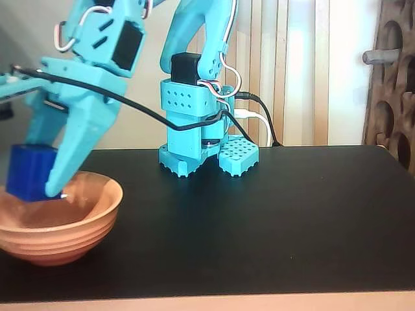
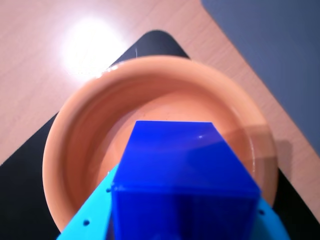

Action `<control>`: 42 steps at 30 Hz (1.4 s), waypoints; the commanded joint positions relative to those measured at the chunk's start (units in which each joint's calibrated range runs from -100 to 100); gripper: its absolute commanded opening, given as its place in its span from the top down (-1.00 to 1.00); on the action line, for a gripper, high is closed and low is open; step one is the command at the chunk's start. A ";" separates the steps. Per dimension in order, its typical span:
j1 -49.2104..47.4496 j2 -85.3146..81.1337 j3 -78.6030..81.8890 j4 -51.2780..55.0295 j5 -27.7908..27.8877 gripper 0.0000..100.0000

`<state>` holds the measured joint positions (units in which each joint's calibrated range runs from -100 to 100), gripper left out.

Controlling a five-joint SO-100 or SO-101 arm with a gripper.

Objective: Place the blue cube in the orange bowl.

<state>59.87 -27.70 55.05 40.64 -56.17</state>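
While hanging over the orange bowl (image 1: 61,223) at lower left of the fixed view, holds blue cube (image 1: 29,172) above the rim, likely lined up for a drop. Gripper (image 1: 40,188) jaws closed only to cube width, pinching both sides. Wrist view: cube (image 2: 182,175) centred over bowl (image 2: 90,120) interior, not yet touching.

Black tabletop (image 1: 305,214), pale slatted wall (image 1: 305,71), brown perforated panel (image 1: 392,91) at right, black cable (image 1: 262,110)
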 commanded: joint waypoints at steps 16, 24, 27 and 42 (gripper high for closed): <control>-1.69 7.89 -10.77 -2.23 1.57 0.71; -2.20 8.99 -10.32 -2.23 1.83 0.71; -2.90 10.02 -10.59 -2.23 1.99 0.71; -3.90 10.19 -9.77 -1.27 1.62 0.64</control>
<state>56.31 -17.50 50.00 40.03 -54.55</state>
